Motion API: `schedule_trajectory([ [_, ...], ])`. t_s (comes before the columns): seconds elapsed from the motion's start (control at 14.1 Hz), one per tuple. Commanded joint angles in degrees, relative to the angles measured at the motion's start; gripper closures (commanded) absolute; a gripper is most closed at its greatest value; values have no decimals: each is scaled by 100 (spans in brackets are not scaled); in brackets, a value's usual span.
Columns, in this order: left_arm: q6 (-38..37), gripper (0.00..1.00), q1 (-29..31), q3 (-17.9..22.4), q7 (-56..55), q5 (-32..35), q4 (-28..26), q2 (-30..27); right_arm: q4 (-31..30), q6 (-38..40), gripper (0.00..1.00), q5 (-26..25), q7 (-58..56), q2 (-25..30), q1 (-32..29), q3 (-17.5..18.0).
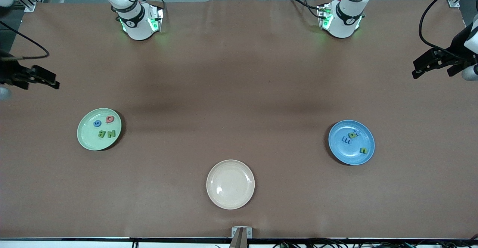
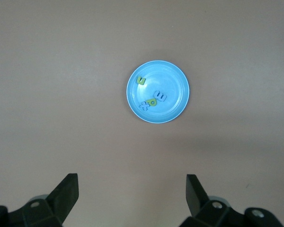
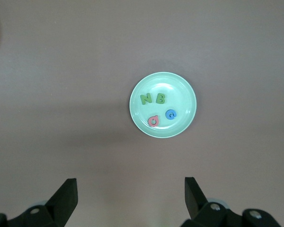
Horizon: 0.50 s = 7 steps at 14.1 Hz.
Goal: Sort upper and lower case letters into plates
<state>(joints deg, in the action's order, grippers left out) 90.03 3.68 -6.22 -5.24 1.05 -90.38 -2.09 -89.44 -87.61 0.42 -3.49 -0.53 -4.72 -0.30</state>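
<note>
Arms drawn back to the table ends: left gripper [image 1: 415, 70] and right gripper [image 1: 56, 84] raised, empty. Left wrist view: fingers [image 2: 68, 189] spread wide high over blue plate [image 2: 177, 101] holding small letters [image 2: 151, 99]. Right wrist view: fingers [image 3: 68, 191] equally wide over mint green plate [image 3: 182, 120] with capitals [image 3: 153, 99].

Plates: mint [image 1: 86, 136], blue [image 1: 368, 149], cream [image 1: 230, 184] showing smooth, glossy plastic; table cover [image 1: 239, 72] looking matt brown, paper-like.

Left pincer [image 2: 130, 196] and right pincer [image 3: 130, 198] both hang high, fingers spread wide.
</note>
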Motion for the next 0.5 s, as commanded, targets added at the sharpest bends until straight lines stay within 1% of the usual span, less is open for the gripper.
schedule_trajectory([
  [0.0, 128, 0, 10, -11, 111, 115, -225, -90, 821, 472, 0, -86, 375, -123, 67, 91],
  [0.07, 137, 0, 1, -11, 111, 115, -225, -81, 910, 481, 0, -25, 410, -123, 120, 117],
  [0.28, 225, 0, 1, -20, 111, 106, -217, -72, 929, 385, 0, -51, 788, -141, 374, 197],
  [0.43, 260, 0, 10, -20, 119, 106, -225, -55, 929, 140, 0, -51, 806, -167, 384, 188],
])
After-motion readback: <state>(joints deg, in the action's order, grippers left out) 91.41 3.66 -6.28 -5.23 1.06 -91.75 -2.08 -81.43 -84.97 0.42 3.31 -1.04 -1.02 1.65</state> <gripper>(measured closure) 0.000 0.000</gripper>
